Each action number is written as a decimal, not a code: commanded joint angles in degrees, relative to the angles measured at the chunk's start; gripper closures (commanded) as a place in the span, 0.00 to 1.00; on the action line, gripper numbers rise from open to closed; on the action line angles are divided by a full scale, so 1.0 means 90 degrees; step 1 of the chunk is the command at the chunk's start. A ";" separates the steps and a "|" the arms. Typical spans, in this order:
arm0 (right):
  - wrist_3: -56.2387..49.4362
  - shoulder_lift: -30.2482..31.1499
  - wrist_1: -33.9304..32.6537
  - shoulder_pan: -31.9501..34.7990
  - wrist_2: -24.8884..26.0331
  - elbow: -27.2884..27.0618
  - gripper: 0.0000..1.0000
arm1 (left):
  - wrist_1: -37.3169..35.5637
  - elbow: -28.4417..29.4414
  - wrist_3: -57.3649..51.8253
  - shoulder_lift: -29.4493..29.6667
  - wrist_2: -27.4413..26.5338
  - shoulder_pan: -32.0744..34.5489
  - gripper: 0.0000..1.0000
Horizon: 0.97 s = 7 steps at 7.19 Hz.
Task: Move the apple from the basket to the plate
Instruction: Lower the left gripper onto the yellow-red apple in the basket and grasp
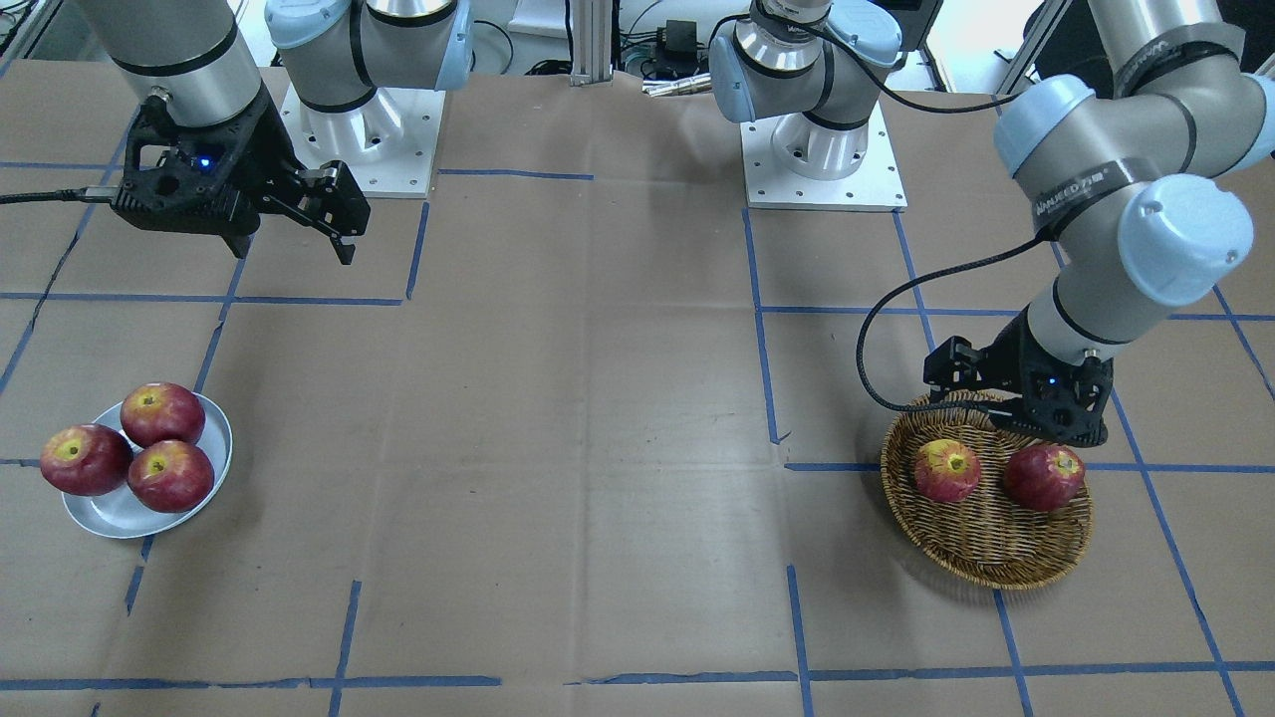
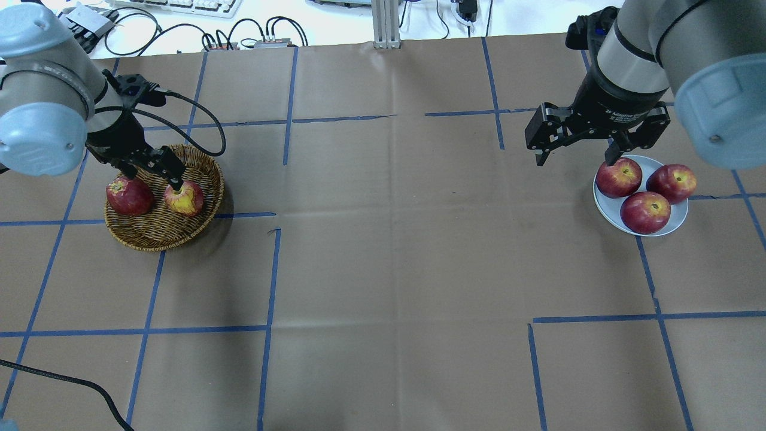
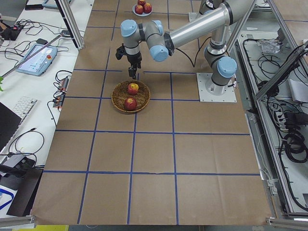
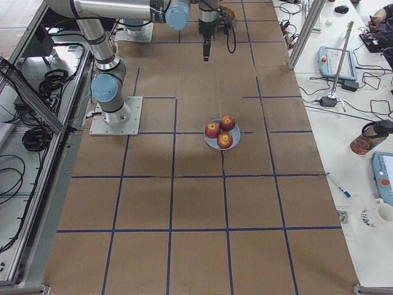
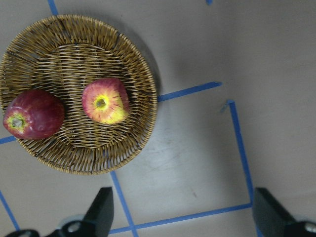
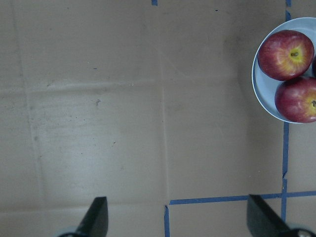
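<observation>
**Status.** The apple (image 5: 105, 101) lies in the basket (image 5: 74, 163) with its stem hollow facing up, on the side of the basket nearer the bench centre. A darker apple (image 5: 32, 113) sits just beside it, with a narrow gap between them in the left wrist view.

**Left gripper** (image 2: 152, 179): jaws spread wide with nothing between them, hovering above the basket and clear of the fruit.

**Right gripper** (image 2: 574, 158): also spread wide and empty, hanging beside the plate (image 2: 670, 224), which carries three dark apples (image 2: 645, 212).

**Governing relation.** The left arm is much the nearer one. The right arm is well apart, at the other end of the bench. In the front-facing view the left gripper hangs over the robot-side rim of the basket, so the apple lies forward of it, away from the robot. In the left wrist view the apple lies ahead of the fingertips and toward the finger (image 5: 101, 212) at that view's left, not on the line between the two (the camera is offset, so I treat this as a direction only).

**Judgement.** I must carry the gripper forward until it is over the apple before descending. The finger on the darker apple's side should go into that narrow gap
</observation>
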<state>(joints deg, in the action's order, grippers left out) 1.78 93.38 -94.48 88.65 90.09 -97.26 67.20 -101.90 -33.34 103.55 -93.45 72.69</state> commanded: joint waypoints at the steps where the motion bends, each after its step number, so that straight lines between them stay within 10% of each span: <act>1: -0.0002 -0.0004 0.0000 0.0004 0.0000 -0.0003 0.00 | -0.0902 -0.0405 -0.0202 0.0524 0.0041 -0.0157 0.01; 7: -0.0002 -0.0004 0.0000 0.0004 0.0000 -0.0013 0.00 | -0.1089 -0.0386 -0.0153 0.1004 0.0217 -0.0265 0.17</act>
<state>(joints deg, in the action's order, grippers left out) 1.76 93.34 -94.48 88.68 90.09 -97.32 58.32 -105.01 -34.84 112.48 -91.96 70.36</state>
